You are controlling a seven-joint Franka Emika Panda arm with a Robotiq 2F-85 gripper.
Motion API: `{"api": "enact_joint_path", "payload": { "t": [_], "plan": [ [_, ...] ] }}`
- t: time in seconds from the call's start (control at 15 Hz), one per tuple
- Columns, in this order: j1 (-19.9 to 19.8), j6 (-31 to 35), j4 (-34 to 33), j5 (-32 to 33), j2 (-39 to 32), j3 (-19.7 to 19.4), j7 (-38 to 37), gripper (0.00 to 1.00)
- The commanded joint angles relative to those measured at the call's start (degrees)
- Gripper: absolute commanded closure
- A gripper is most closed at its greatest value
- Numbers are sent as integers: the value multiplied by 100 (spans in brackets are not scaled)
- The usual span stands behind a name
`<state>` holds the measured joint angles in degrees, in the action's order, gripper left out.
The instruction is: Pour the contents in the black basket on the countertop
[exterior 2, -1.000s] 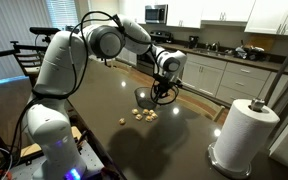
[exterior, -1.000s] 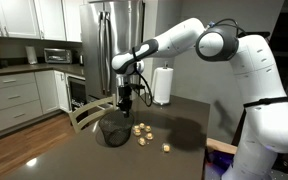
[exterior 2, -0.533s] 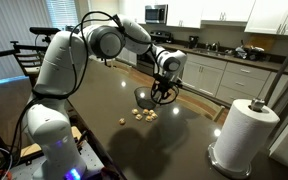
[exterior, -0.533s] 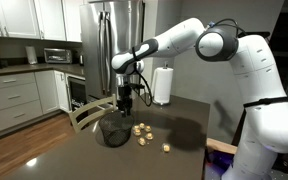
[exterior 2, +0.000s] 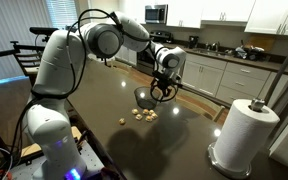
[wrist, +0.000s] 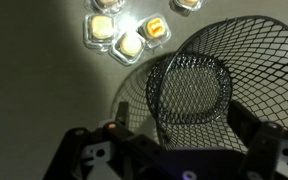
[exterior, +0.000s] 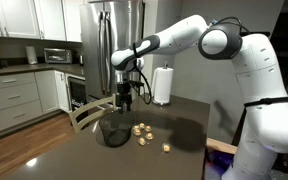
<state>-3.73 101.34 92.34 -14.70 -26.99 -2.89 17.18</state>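
On the dark countertop (exterior: 187, 122), the black basket (exterior: 114, 130) rested near the counter's edge, with the claw (exterior: 127, 101) poised directly above it and pointing down at a slight tilt. In both exterior views no clear gap showed between the claw and the top of the basket. The wrist view showed the fingers (wrist: 269, 145) spread wide to either side, released and gripping nothing, with the mesh of the basket lying below and ahead of them. The basket stood upright, with its open rim visible in the wrist view.

The small tan lumps (wrist: 131, 45) lay on the bare countertop in a loose cluster just beside the basket's rim, outside it. One stray lump (exterior: 166, 147) sat apart from the cluster, farther from the basket.

A paper towel roll (exterior 2: 242, 135) stood upright on the same countertop, well apart from the basket and the lumps. A steel refrigerator (exterior: 119, 40) stood behind the arm, beside white cabinets (exterior: 14, 95).
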Motion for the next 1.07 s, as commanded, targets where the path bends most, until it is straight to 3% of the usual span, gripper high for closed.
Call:
{"api": "enact_joint_path", "payload": {
  "t": [0.0,0.53,0.87,1.0],
  "plan": [
    [16,11,175,367,314,51,-471,0],
    [250,399,507,1452,648,-79,-1972,0],
    [305,634,789,1784,839,-75,-2451,0],
    [221,472,501,1612,600,-7,-2225,0]
  ]
}}
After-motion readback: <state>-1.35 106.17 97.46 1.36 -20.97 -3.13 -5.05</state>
